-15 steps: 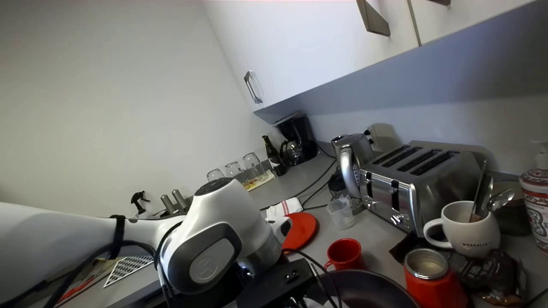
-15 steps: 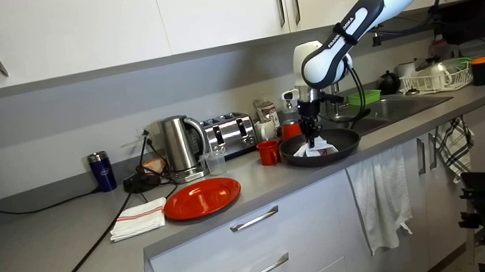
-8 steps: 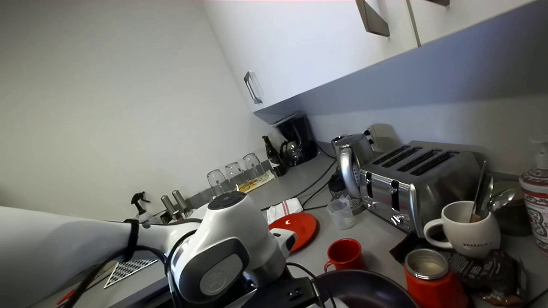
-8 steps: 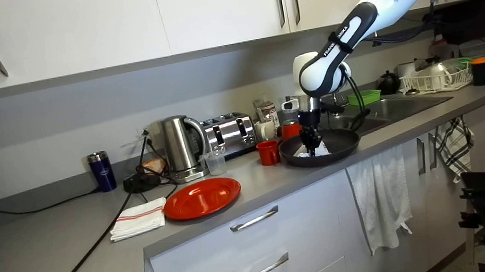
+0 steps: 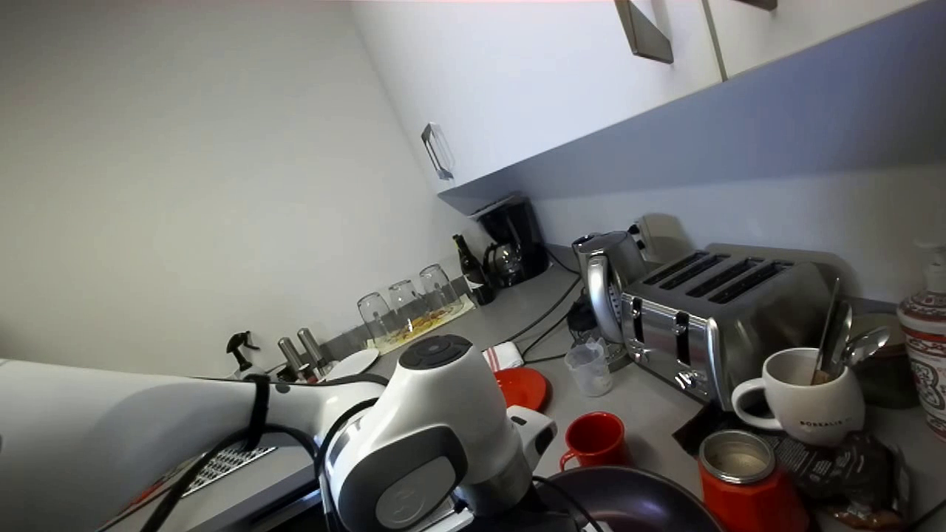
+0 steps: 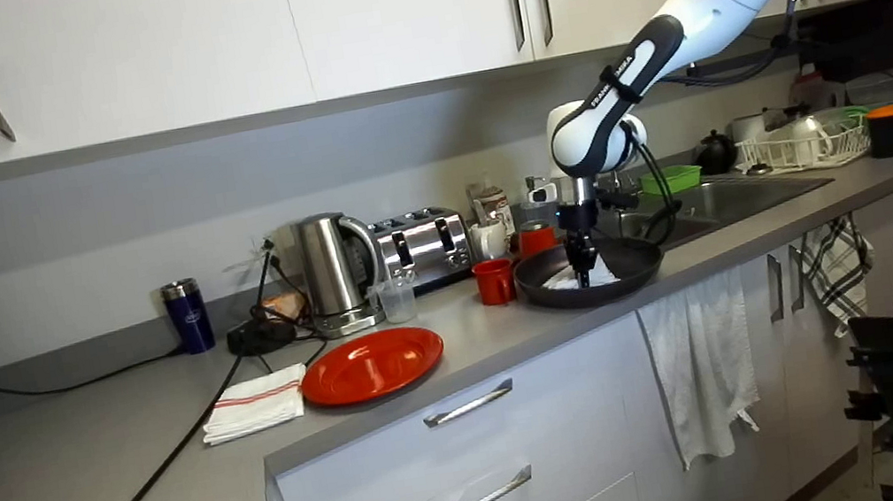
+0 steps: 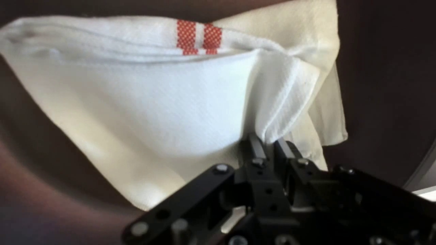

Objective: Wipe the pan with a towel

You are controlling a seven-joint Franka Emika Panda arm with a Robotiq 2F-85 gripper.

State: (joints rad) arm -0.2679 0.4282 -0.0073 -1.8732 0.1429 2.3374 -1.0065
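Jaws tight; towel (image 7: 163, 102) between them

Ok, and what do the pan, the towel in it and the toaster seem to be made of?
The pan: probably metal with a smooth dark coating; its inside shows a soft gleam.
The towel: woven fabric, likely cotton, matt; soft folds, and its red stripes show the weave.
The toaster: mostly metal, perhaps stainless steel; silvery, with soft reflections.
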